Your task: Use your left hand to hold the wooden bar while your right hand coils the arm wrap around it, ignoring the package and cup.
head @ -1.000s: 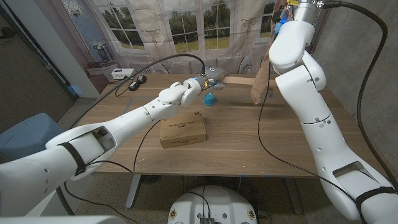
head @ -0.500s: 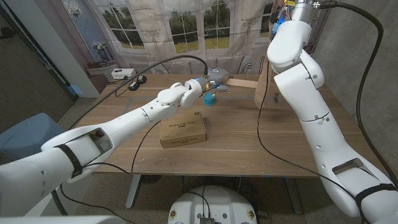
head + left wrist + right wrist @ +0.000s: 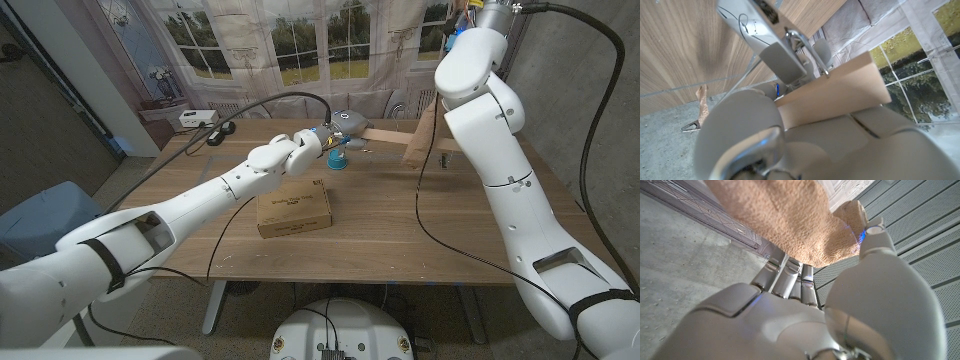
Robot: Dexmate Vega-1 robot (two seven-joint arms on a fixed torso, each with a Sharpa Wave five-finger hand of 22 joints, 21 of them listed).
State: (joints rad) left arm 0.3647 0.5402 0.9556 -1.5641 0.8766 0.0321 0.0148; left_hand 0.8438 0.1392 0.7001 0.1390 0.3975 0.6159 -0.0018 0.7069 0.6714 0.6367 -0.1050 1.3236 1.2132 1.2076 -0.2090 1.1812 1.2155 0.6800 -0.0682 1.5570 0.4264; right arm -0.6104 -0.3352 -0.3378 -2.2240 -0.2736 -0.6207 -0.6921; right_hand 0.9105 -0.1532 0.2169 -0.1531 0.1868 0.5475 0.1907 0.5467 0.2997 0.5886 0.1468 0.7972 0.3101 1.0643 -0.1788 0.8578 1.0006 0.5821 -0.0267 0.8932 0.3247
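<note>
In the head view my left hand (image 3: 308, 146) grips one end of the pale wooden bar (image 3: 388, 127) and holds it level over the far side of the table. The left wrist view has the bar (image 3: 835, 97) jutting out past my left hand (image 3: 805, 145). A tan arm wrap (image 3: 418, 135) hangs slanted from high up, and its lower end reaches the bar's free end. Seen from the right wrist, my right hand (image 3: 790, 315) holds the fuzzy wrap (image 3: 785, 215) in its fingers. The right forearm (image 3: 470, 70) rises to the picture's top.
A blue cup (image 3: 337, 160) stands just beneath my left hand. A cardboard package (image 3: 295, 207) lies mid-table. A white box (image 3: 196, 118) and small black items (image 3: 220, 131) sit at the far left of the wooden table (image 3: 400, 240). Black cables trail from both arms.
The right arm has shifted and the wrap now hangs slanted and narrower against the bar's free end. The left hand and bar have edged slightly nearer.
</note>
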